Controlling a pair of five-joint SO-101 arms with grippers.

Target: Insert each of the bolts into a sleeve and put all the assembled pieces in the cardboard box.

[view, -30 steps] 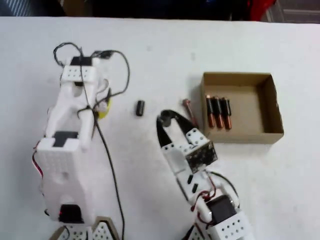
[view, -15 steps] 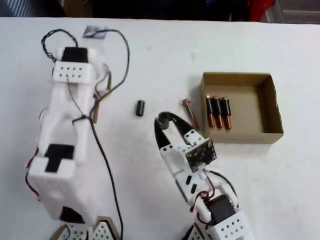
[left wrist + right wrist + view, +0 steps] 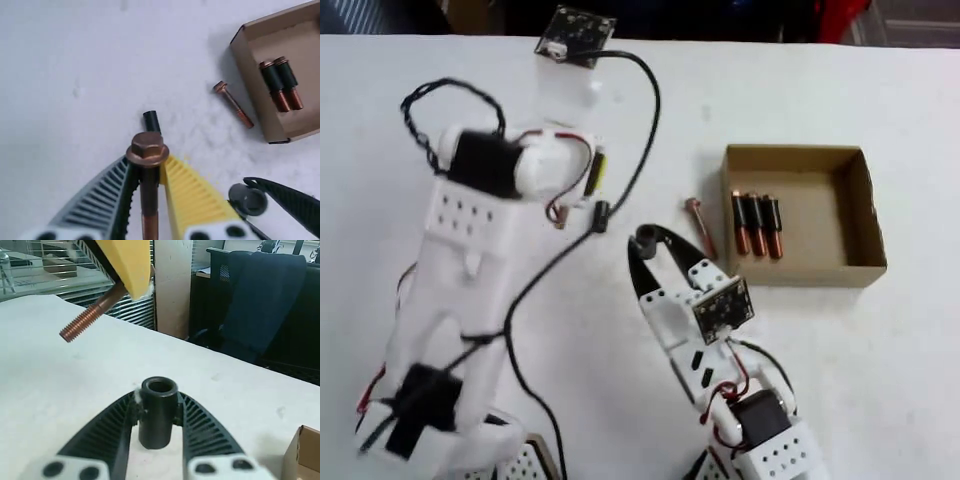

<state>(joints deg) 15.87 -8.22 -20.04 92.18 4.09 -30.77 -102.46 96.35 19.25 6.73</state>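
Presently white table point(image 3: 880, 380) is bearing cardboard box point(image 3: 820, 215); left gripper point(image 3: 147, 167) is clamping bolt point(image 3: 147, 149), right gripper point(image 3: 159, 405) is clamping sleeve point(image 3: 157, 427); dark chair point(image 3: 270, 305) is standing behind.

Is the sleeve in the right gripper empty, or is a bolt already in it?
Empty. The sleeve, clamped in the right gripper, shows an open bore; the bolt in the left gripper hangs apart from it.

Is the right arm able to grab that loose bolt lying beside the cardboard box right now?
Probably not yet. The loose bolt lies close to the right gripper with nothing between, but that gripper is shut on a sleeve, so it has no free grip.
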